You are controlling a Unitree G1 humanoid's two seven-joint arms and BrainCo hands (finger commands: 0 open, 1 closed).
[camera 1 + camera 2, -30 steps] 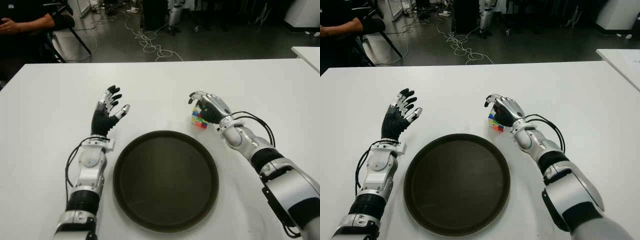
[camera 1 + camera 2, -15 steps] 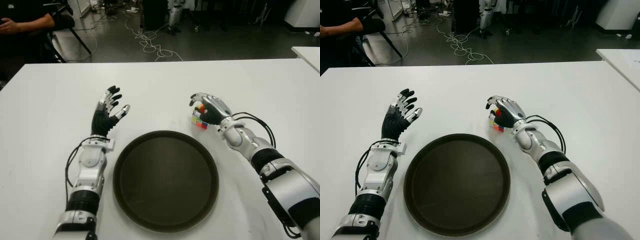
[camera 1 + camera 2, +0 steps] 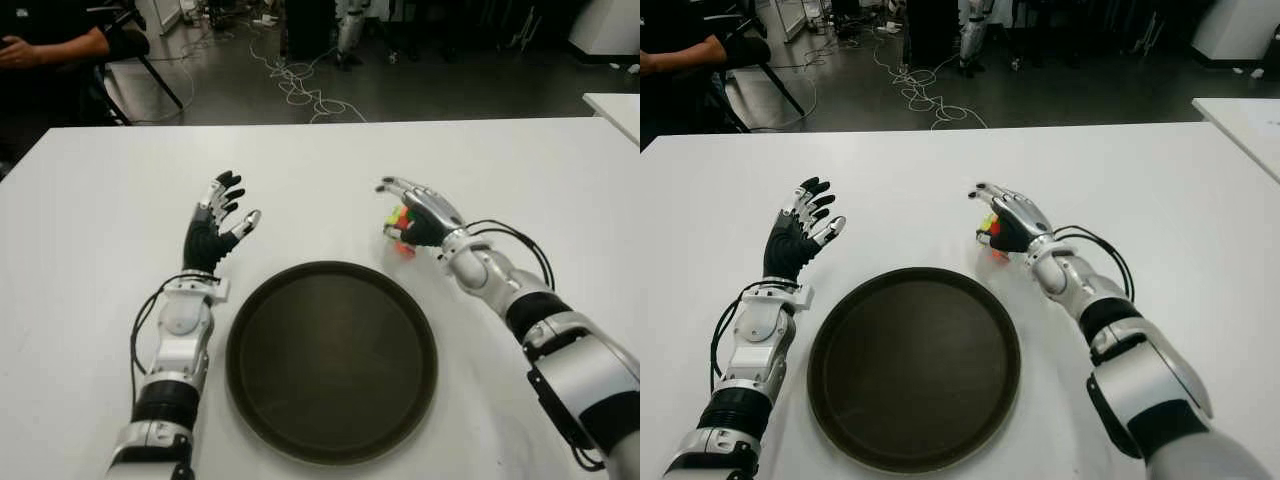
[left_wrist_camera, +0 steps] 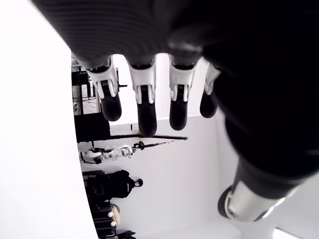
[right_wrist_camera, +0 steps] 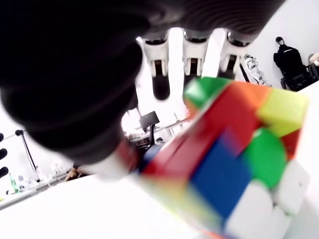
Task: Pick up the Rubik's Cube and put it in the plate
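Observation:
The Rubik's Cube (image 3: 399, 222) sits tilted in my right hand (image 3: 424, 214), just beyond the far right rim of the plate. In the right wrist view the cube (image 5: 234, 159) fills the space under the palm, with the fingers (image 5: 160, 74) reaching over its top. The round dark plate (image 3: 330, 370) lies on the white table (image 3: 90, 260) between my arms and holds nothing. My left hand (image 3: 215, 225) is raised to the left of the plate, fingers spread, nothing in it.
The table's far edge runs behind both hands. A seated person (image 3: 50, 40) is at the back left, cables (image 3: 300, 85) lie on the floor beyond, and a second white table (image 3: 615, 105) shows at the right edge.
My right hand has tipped the cube up off its flat stance and its fingers now stretch further over it. The left hand and the plate have not moved.

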